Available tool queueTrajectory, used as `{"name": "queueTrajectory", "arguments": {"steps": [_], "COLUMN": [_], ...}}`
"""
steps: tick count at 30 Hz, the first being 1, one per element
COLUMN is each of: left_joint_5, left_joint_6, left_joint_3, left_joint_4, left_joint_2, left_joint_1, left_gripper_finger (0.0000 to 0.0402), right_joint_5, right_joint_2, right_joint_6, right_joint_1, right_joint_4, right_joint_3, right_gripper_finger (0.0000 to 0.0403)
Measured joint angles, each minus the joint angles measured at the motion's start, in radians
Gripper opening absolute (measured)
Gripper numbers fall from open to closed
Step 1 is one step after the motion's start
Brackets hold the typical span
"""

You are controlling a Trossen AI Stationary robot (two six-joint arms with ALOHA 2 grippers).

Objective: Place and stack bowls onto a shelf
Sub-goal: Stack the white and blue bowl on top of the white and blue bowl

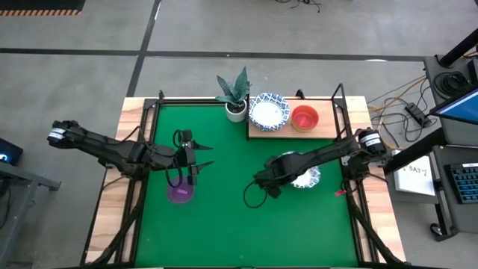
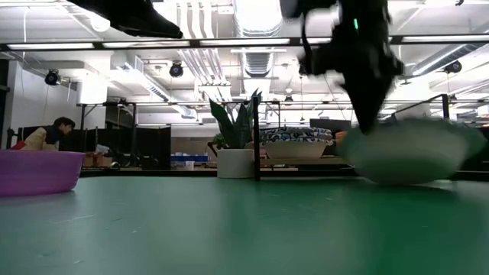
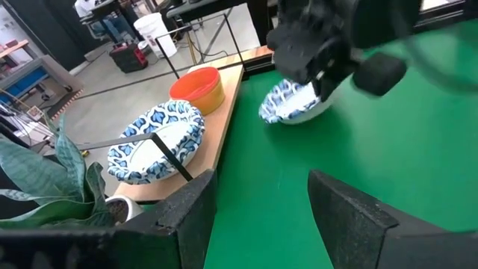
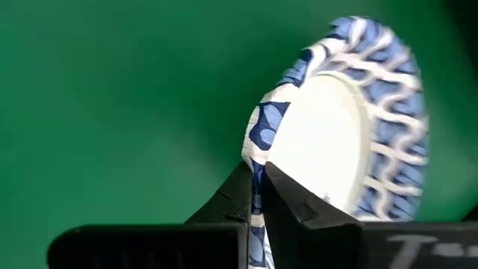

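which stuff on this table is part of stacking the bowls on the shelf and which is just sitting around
Job: wooden shelf; patterned bowl and red bowl on it; patterned bowl pinched in right gripper; purple bowl under left gripper.
Lying about: potted plant; green mat.

In the high view the shelf (image 1: 328, 131) lies at the upper right of the mat (image 1: 239, 224) on the desk (image 1: 112, 194). On it two bowls sit side by side: one at its left end (image 1: 268, 110), one to the right (image 1: 305, 118). A plant (image 1: 234, 96) stands just left of the shelf. Right of centre, below the shelf, the right claw (image 1: 287, 169) pinches the rim of a third bowl (image 1: 308, 177). Left of centre, the left claw (image 1: 196, 155) hangs above a fourth bowl (image 1: 180, 193).
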Motion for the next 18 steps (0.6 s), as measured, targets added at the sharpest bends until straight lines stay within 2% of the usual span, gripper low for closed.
{"name": "queueTrajectory", "arguments": {"steps": [5, 10, 18], "left_joint_5": [0.000, 0.000, 0.000], "left_joint_6": [0.000, 0.000, 0.000], "left_joint_3": [0.000, 0.000, 0.000], "left_joint_4": [-0.006, -0.012, -0.021], "left_joint_2": [0.000, 0.000, 0.000], "left_joint_1": [0.000, 0.000, 0.000], "left_gripper_finger": [0.0194, 0.0194, 0.0194], "right_joint_5": [0.014, 0.084, 0.288], "right_joint_2": [0.000, -0.001, -0.002], "right_joint_6": [-0.160, -0.299, -0.537], "right_joint_1": [0.035, 0.071, 0.109], "right_joint_4": [-0.048, -0.134, -0.222], "right_joint_3": [0.194, 0.364, 0.551], "right_gripper_finger": [0.0012, 0.0012, 0.0012]}}
